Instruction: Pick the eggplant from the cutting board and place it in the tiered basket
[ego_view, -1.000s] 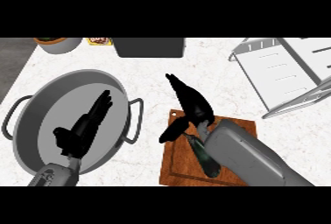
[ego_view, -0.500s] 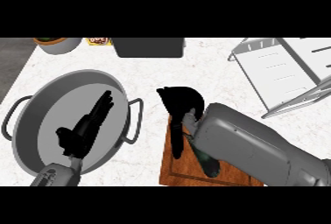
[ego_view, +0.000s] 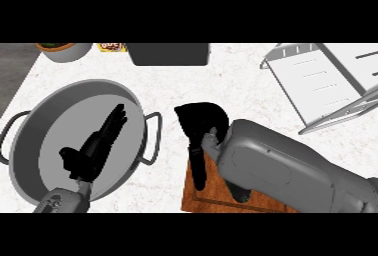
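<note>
A wooden cutting board (ego_view: 193, 196) lies at the lower middle of the counter. My right hand (ego_view: 201, 120) is tipped downward over the board's far edge, and its grey forearm (ego_view: 288, 170) covers most of the board. Only a dark sliver of the eggplant (ego_view: 238, 193) shows under the forearm; the rest is hidden. I cannot see whether the hand touches the eggplant. The white tiered basket (ego_view: 325, 85) stands at the upper right, apart from the hand. My left hand (ego_view: 94, 147) rests open above the grey pan, fingers straight.
A large grey two-handled pan (ego_view: 44, 125) fills the left side, close beside the board. A dark box (ego_view: 168, 54), a plant pot (ego_view: 63, 50) and a small packet (ego_view: 111, 47) line the back edge.
My right hand has tipped forward from pointing up the counter to pointing down over the board, and the forearm has slid in over the eggplant. The left hand has not moved.
</note>
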